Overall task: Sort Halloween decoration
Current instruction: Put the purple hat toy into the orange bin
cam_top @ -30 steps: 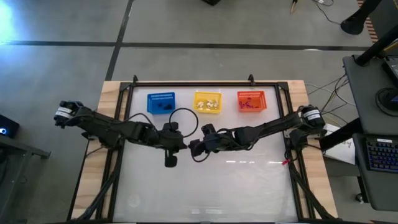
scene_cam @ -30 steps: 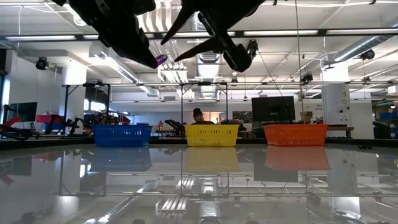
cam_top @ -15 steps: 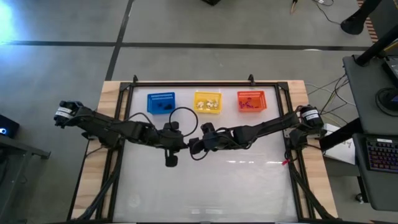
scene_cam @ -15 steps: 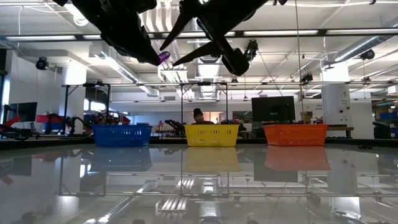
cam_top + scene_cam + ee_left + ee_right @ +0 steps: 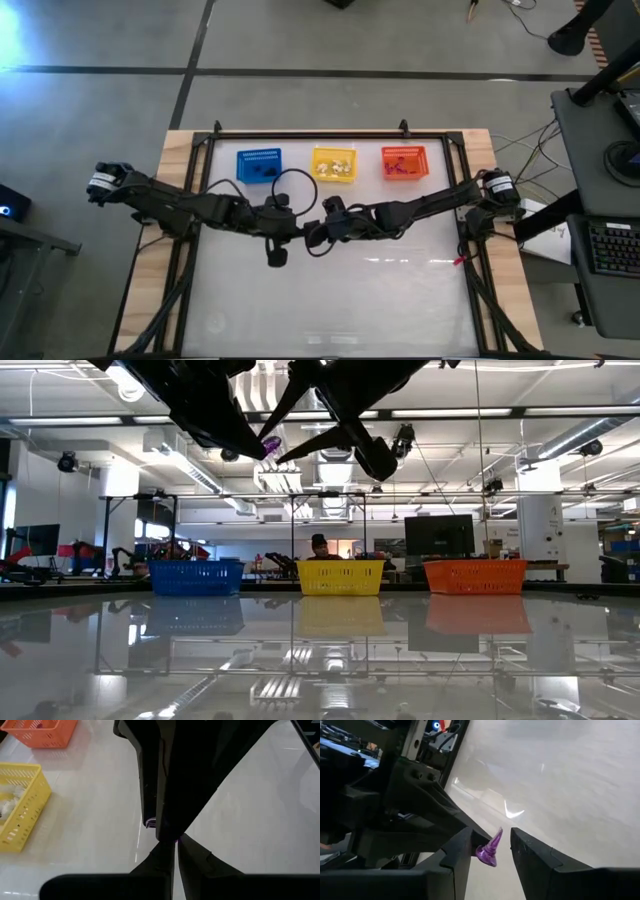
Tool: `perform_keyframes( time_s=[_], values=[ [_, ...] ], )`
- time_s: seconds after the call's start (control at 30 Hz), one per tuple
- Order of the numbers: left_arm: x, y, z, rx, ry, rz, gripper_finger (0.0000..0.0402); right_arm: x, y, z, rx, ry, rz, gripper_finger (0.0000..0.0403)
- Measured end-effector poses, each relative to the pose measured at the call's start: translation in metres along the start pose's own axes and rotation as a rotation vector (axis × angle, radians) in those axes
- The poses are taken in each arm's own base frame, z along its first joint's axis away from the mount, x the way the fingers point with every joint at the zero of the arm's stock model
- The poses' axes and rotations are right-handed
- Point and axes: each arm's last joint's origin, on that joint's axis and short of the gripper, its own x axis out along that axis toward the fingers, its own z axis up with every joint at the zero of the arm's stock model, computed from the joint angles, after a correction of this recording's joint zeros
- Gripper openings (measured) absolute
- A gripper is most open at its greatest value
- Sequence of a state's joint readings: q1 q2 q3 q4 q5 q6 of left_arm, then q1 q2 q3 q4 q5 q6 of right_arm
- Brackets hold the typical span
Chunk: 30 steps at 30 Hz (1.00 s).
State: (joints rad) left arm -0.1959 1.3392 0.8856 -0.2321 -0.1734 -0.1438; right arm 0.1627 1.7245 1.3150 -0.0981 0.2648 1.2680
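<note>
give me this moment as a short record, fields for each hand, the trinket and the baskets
left hand: raised over mid-table, shut on the purple trinket
right hand: open, fingers either side of the trinket
purple trinket: cone-shaped, pinched at the left hand's tip
blue basket: far edge, dark pieces inside
yellow basket: middle, white pieces inside
orange-red basket: rightmost in the high view, contents unclear

My two grippers are close together above the desk: my left gripper [image 5: 262, 448] is holding the purple trinket [image 5: 490, 851] at my right gripper [image 5: 290, 432], and now the trinket sits between my right jaws, which stand spread around it.
</note>
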Motion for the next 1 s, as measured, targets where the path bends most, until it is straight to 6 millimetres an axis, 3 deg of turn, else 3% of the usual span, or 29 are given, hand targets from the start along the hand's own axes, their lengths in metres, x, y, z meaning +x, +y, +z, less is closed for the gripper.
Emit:
perform_keyframes(
  time_s=[0.53, 0.83, 1.0],
  values=[
    [0.0008, 0.0059, 0.0013, -0.010, -0.005, 0.012, 0.0000, 0.0000, 0.0014, -0.0002, -0.021, 0.016, 0.020, 0.0126],
    [0.0008, 0.0061, 0.0010, -0.009, -0.001, 0.013, 0.0000, -0.0001, 0.0012, -0.0003, -0.039, 0.021, 0.017, 0.0024],
    [0.0012, 0.0062, 0.0001, -0.009, 0.003, 0.014, 0.0000, -0.0006, 0.0019, 0.0001, -0.053, 0.019, 0.022, 0.0013]
  ],
)
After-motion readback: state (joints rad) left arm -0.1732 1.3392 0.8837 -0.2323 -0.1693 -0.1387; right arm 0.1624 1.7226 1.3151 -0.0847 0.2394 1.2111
